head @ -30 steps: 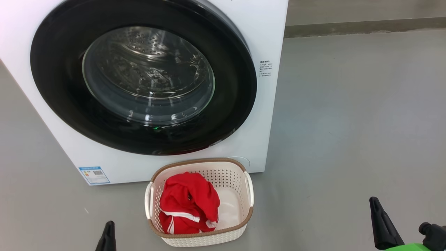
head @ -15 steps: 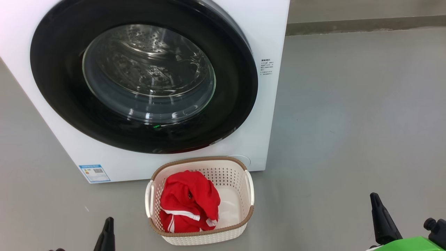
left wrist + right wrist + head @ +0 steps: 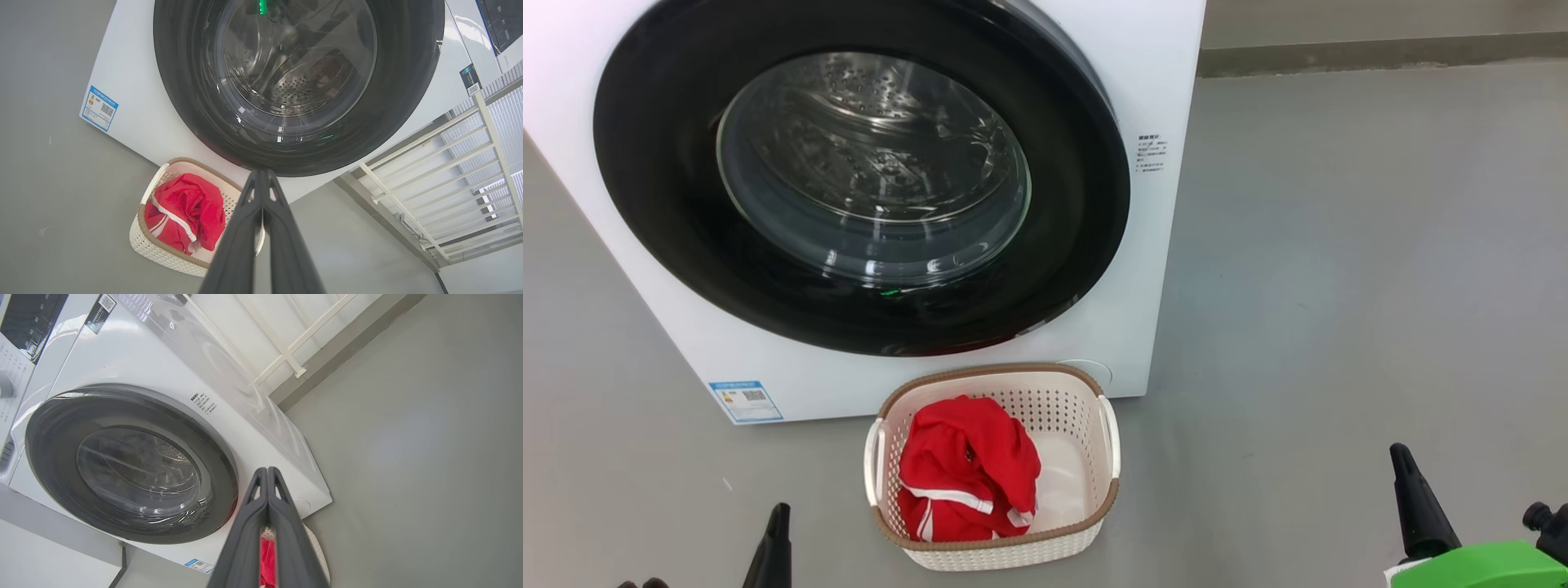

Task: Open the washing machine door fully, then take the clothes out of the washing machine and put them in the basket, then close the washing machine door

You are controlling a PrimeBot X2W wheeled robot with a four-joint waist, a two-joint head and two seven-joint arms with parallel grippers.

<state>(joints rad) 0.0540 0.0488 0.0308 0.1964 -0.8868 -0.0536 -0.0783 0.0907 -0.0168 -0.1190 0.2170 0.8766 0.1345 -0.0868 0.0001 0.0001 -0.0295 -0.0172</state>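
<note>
The white washing machine fills the upper left of the head view. Its round door, black-rimmed with a clear glass bowl, lies flush against the front, and bare steel drum shows through the glass. On the floor just before the machine stands the cream basket with a brown rim. The red clothes lie in the basket's left half. My left gripper hangs shut at the bottom, left of the basket. Far right of the basket, my right gripper is shut too. Both hold nothing.
Grey floor spreads to the right of the machine up to a wall skirting. A white metal railing stands beside the machine. A blue sticker marks the machine's lower left corner. A green part sits on my right arm.
The whole head view has crept slightly: machine and basket sit a little higher and the right gripper's tip shows higher. Door, basket and clothes have not moved relative to one another.
</note>
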